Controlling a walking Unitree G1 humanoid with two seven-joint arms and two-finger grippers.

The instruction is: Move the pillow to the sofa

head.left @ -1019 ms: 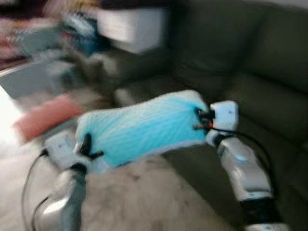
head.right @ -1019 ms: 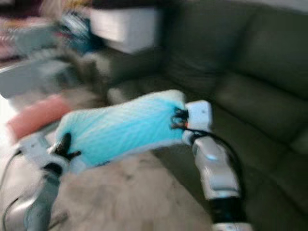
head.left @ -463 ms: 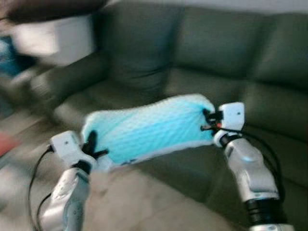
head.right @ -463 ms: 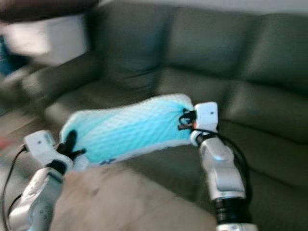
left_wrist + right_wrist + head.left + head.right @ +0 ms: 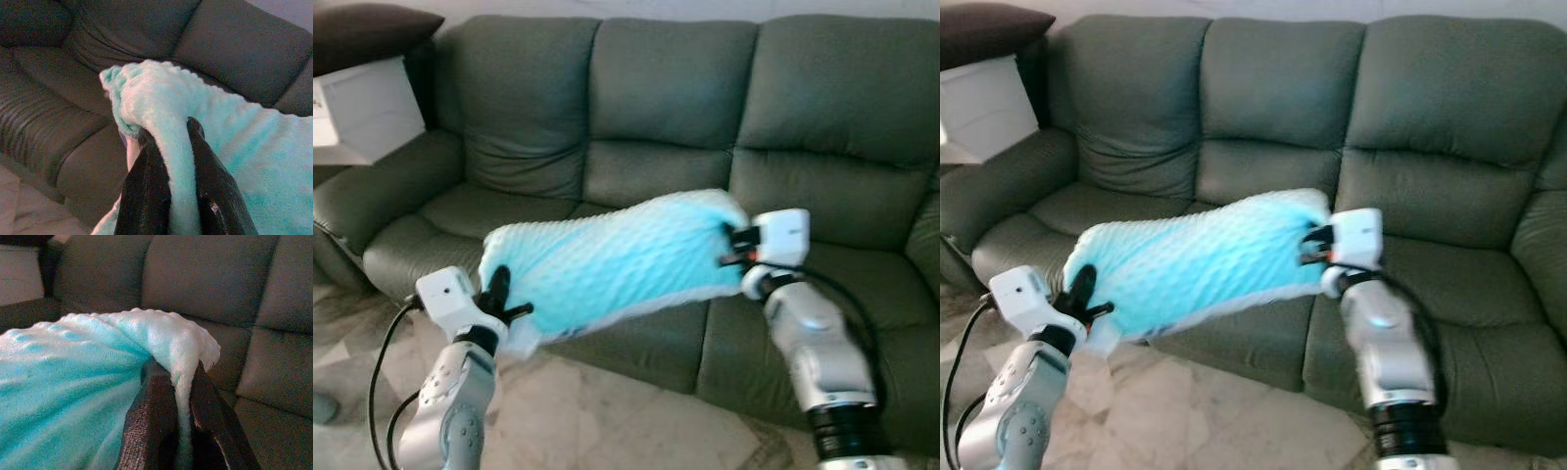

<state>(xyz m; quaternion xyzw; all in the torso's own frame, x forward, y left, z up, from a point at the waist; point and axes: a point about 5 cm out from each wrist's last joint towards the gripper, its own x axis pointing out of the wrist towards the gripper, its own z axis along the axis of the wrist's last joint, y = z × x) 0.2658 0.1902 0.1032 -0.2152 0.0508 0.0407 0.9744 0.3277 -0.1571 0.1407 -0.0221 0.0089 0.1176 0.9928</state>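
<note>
I hold a fluffy turquoise pillow (image 5: 617,259) stretched between both arms, in the air in front of the grey-green sofa (image 5: 656,108). My left gripper (image 5: 499,294) is shut on the pillow's left end, and in the left wrist view its black fingers (image 5: 146,196) pinch a fold of the plush. At the pillow's right end, which sits higher, my right gripper (image 5: 732,245) is shut on a corner; the right wrist view has its fingers (image 5: 154,426) clamping that white-edged corner. The pillow hangs over the sofa's front edge near the middle seat (image 5: 1234,186).
The three-seat sofa spans the view with bare seat cushions (image 5: 470,211). A white box (image 5: 362,113) with a dark cushion (image 5: 367,24) on top stands beside the left armrest (image 5: 372,191). Pale tiled floor (image 5: 578,411) lies below.
The camera has swung right from a cluttered room to face the sofa squarely, and the blur has cleared. Both grippers keep the same hold on the pillow.
</note>
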